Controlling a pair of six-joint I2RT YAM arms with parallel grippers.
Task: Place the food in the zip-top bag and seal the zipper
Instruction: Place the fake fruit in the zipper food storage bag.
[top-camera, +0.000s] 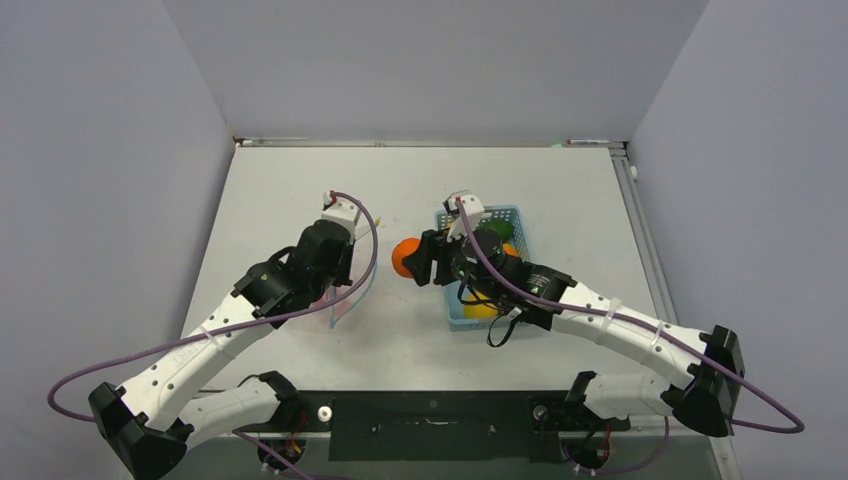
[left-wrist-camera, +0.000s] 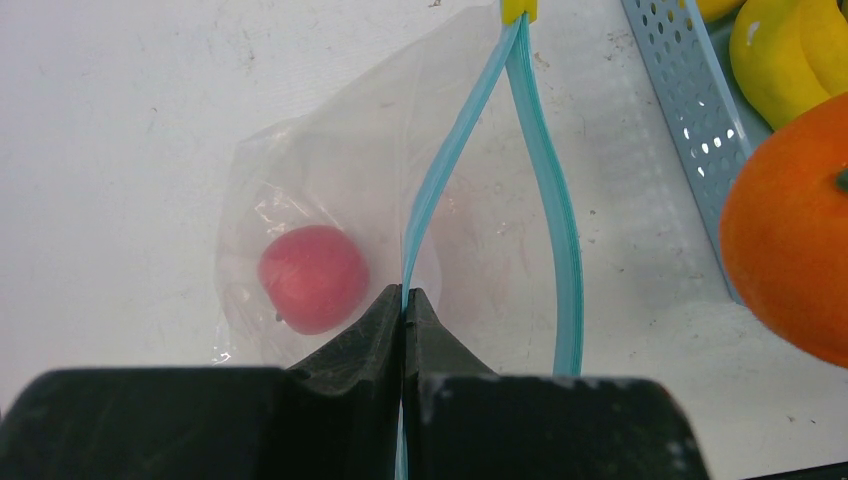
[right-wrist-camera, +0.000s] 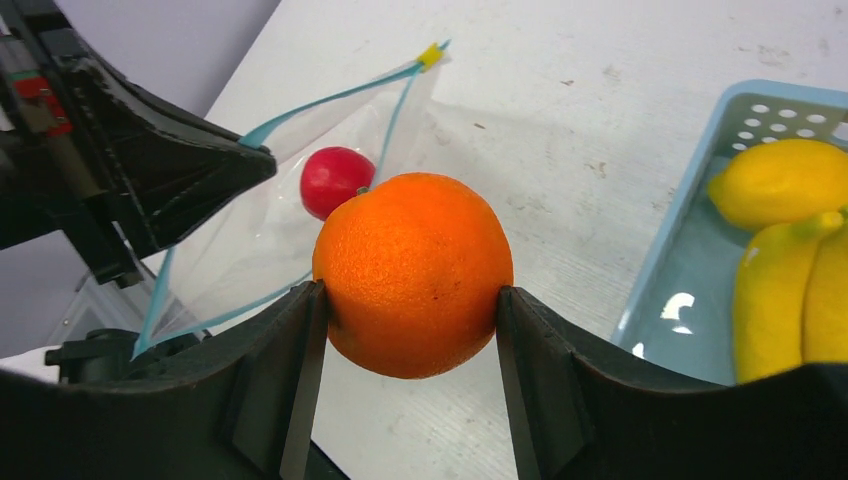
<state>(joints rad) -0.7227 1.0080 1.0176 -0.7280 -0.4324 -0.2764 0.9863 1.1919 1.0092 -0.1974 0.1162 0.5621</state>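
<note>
Zip-top bag (left-wrist-camera: 300, 170) holds only the red apple (left-wrist-camera: 312, 278) so far. We see the left gripper (left-wrist-camera: 404, 305) pinched tight on one zipper (left-wrist-camera: 432, 200) lip, keeping the mouth open. The right gripper (right-wrist-camera: 408, 298) clamps the orange (right-wrist-camera: 412, 250) just beside that mouth. Lemon (right-wrist-camera: 775, 180) and bananas (right-wrist-camera: 790, 290) sit in the basket (right-wrist-camera: 745, 100); sealing not yet done.

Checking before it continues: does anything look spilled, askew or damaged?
Nothing stands out. The left hand pinches one zipper lip, holding the bag open with the apple inside; the right hand grips the orange; the lemon and bananas sit in the basket.
</note>
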